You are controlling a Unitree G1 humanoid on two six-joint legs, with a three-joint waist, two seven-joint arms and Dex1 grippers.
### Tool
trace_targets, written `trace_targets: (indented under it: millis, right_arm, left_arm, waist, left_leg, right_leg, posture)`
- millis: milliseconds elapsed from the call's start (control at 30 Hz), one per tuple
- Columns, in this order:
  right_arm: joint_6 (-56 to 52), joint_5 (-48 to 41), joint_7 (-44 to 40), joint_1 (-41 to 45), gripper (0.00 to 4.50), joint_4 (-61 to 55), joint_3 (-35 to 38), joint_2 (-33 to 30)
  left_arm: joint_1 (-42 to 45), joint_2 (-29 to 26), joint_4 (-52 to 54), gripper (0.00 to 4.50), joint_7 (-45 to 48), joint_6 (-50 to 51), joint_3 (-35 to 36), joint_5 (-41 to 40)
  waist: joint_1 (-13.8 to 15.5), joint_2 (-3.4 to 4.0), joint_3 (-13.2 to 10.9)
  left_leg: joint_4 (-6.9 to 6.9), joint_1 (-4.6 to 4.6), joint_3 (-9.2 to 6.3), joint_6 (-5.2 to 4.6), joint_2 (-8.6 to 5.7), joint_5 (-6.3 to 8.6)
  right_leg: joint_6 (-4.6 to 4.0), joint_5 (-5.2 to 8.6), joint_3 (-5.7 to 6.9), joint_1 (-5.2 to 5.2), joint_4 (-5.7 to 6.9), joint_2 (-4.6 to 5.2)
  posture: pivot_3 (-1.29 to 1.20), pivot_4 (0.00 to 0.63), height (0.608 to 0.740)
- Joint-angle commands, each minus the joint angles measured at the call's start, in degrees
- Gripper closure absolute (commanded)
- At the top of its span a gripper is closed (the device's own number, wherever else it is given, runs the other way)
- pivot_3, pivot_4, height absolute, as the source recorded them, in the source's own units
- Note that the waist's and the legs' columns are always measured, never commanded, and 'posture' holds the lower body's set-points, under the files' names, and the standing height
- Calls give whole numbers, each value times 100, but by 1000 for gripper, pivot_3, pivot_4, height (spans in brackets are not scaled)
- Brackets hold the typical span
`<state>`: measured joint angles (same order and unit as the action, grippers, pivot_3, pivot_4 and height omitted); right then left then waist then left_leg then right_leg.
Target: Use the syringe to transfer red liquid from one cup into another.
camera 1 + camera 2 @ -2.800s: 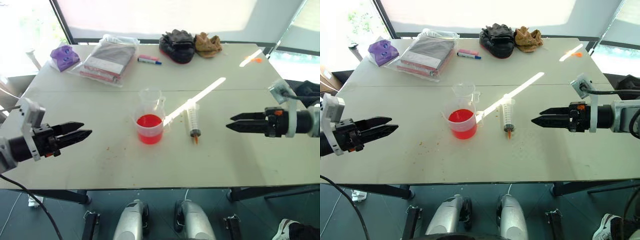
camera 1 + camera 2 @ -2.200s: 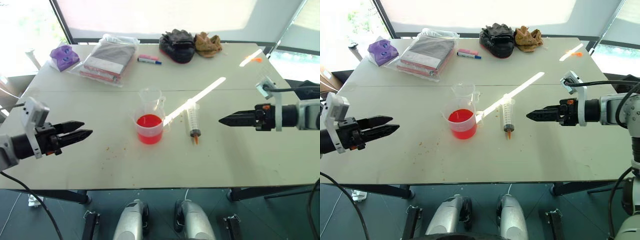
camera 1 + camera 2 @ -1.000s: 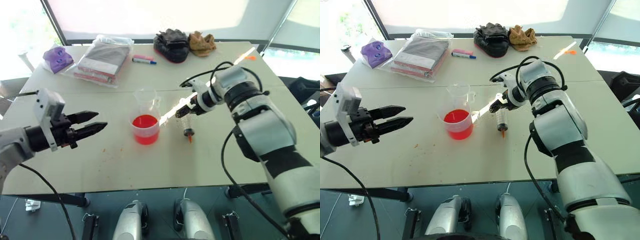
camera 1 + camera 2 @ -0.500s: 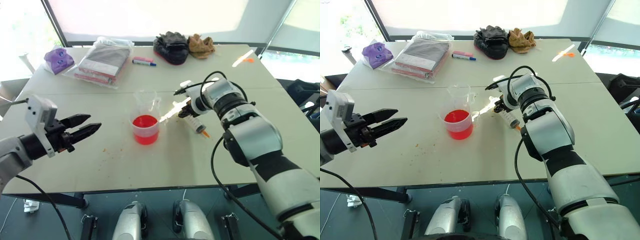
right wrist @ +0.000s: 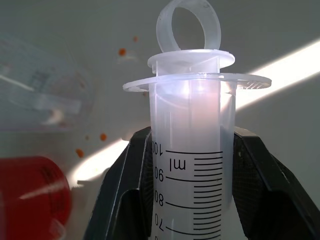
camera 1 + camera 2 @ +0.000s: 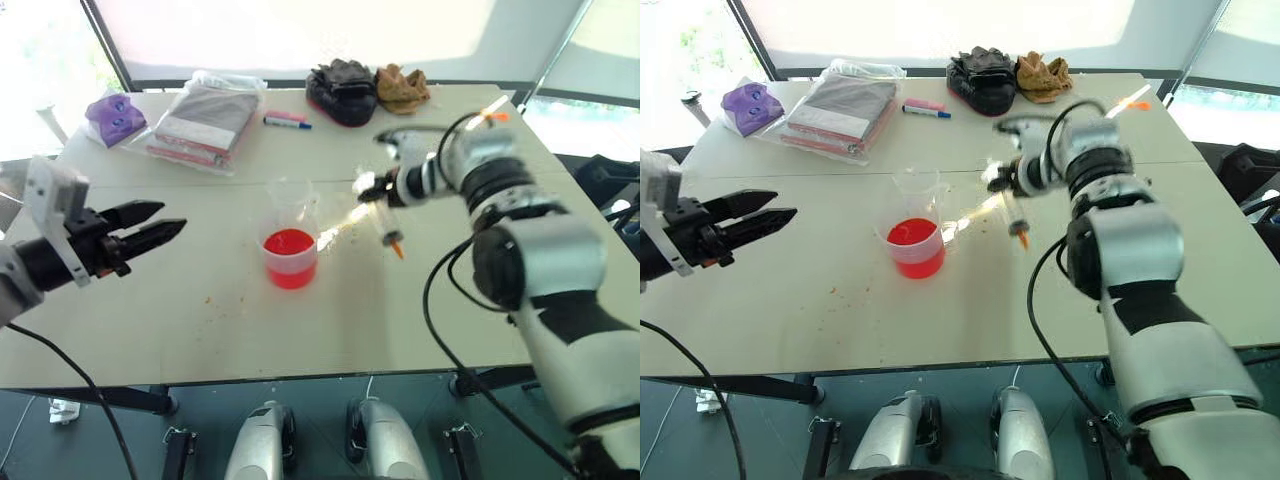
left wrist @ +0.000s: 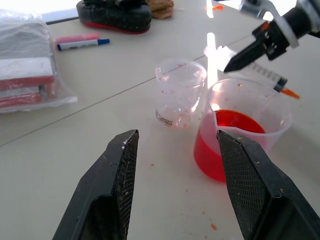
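- The short, wide clear cup (image 6: 291,258) sits at the centre of the frame on the pale counter (image 6: 330,330), and holds bright red liquid (image 6: 290,243) to roughly half its height.
- Just behind it, touching or nearly so, stands the taller clear measuring cup (image 6: 293,199) with a flared rim; it looks empty apart from faint red specks on its wall.
- At the left of the frame the left gripper (image 6: 150,222) hovers above the counter, well apart from both cups, its black fingers (image 7: 112,190) parted and holding nothing.
- Right of the cups, at centre right, the right gripper (image 6: 372,188) has its fingers (image 5: 125,185) clamped on the barrel of the clear syringe (image 6: 386,222). The syringe is lifted off the counter and tilted, orange tip down and toward the right, plunger ring at the upper end.
- Small red spots dot the counter around the cups.
- Far side, upper left of the frame: a purple object (image 6: 114,113), then a clear bag of flat packets (image 6: 201,116).
- Upper centre: two marker pens, one pink and one white with a blue cap, a black glove (image 6: 341,88) and a tan glove (image 6: 403,86) beside them.
- Nothing lies between the syringe and the cups.
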<state>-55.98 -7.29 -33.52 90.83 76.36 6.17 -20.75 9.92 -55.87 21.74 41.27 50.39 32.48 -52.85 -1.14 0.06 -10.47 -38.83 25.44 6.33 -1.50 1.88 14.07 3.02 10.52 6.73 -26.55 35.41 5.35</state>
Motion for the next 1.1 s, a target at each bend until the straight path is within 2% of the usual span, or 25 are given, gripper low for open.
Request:
trace_targets:
  millis: [33, 133, 200, 233, 300, 367, 433, 533, 767, 900, 1100]
  right_arm:
    - [-13, -622, -492, 907, 3025, -1057, 544, -346]
    - [-95, -1227, -670, 518, 3025, -2757, 870, -233]
    - [74, -1672, -549, -430, 3025, -4789, 957, 187]
    - [247, -1867, -341, -827, 3025, -5574, 1053, 507]
    - [641, -2050, 344, -1368, 3025, -6474, 1213, 1258]
    - [1251, -2084, 558, -1995, 3025, -7184, 983, 1920]
    - [1721, -2044, 557, -2435, 3025, -7499, 684, 2324]
    - [2233, -1857, 569, -2906, 3025, -7582, 235, 2590]
    - [2301, -2031, 424, -3817, 3025, -8214, -390, 2492]
    - [2370, -2062, 399, -4530, 3025, -8653, -745, 2496]
    - [2879, -1849, 409, -5116, 3025, -8640, -1164, 2548]
  left_arm:
    - [685, -284, -858, 1915, 446, -362, -323, 292]
    - [1209, -497, -1462, 1915, 876, -880, -1012, 951]
    - [1853, -514, -1885, 1915, 1175, -1027, -1440, 1136]
    - [2150, -512, -2104, 1915, 1336, -1098, -1618, 1227]
    - [2638, -501, -2593, 1915, 1673, -1317, -1936, 1488]
    - [3140, -404, -3001, 1915, 1920, -1494, -2257, 1749]
    - [3554, -303, -3368, 1915, 2126, -1658, -2487, 1965]
    - [4086, -160, -3877, 1915, 2366, -1993, -2766, 2350]
    - [5122, 79, -4792, 1915, 2767, -2518, -2952, 2857]
    - [5686, 314, -5006, 1915, 3089, -2458, -3025, 2901]
    - [5798, 481, -4802, 1915, 3527, -2195, -3150, 2865]
  waist:
    - [2, 8, -8]
    - [8, 0, -2]
    - [15, -25, 14]
    - [27, -49, 28]
    - [4, -52, 30]
    - [1, -48, 27]
    - [24, -45, 23]
    - [40, -46, 23]
    - [32, -51, 25]
    - [26, -52, 25]
    - [-13, -52, 25]
  left_leg:
    - [2, 5, 0, 0, 0, 0]
    - [17, -2, -1, 0, 1, 0]
    - [29, -14, 1, 0, 2, 0]
    - [38, -21, -1, 2, 4, -1]
    - [46, -24, 1, 12, 5, -7]
    - [53, -18, 11, 34, 5, -22]
    - [57, -7, 10, 55, 3, -36]
    - [59, -2, 13, 59, -1, -39]
    - [58, -5, 7, 55, -3, -38]
    - [57, -5, 3, 54, -3, -38]
    - [57, -12, 3, 49, -3, -36]
  right_leg:
    - [0, 0, 0, -7, 1, -2]
    - [1, 1, 0, -1, -11, -10]
    - [1, 1, 0, 10, -19, -11]
    - [2, 1, 2, 17, -21, -10]
    - [1, 0, 2, 17, -19, -10]
    - [-1, -2, -4, -2, -14, -9]
    - [-2, -2, -3, -16, -6, -11]
    - [-1, -1, -2, -18, -4, -13]
    - [0, -1, -3, -8, -8, -13]
    - [1, 0, -2, -6, -10, -14]
    - [1, 0, -7, -9, -6, -19]
  posture:
    - [0, 150, 740]
    - [0, 150, 740]
    - [0, 150, 740]
    - [0, 150, 740]
    - [0, 150, 740]
    - [0, 150, 740]
    - [0, 150, 740]
    - [0, 150, 740]
    - [0, 150, 740]
    - [0, 150, 740]
    - [0, 150, 740]
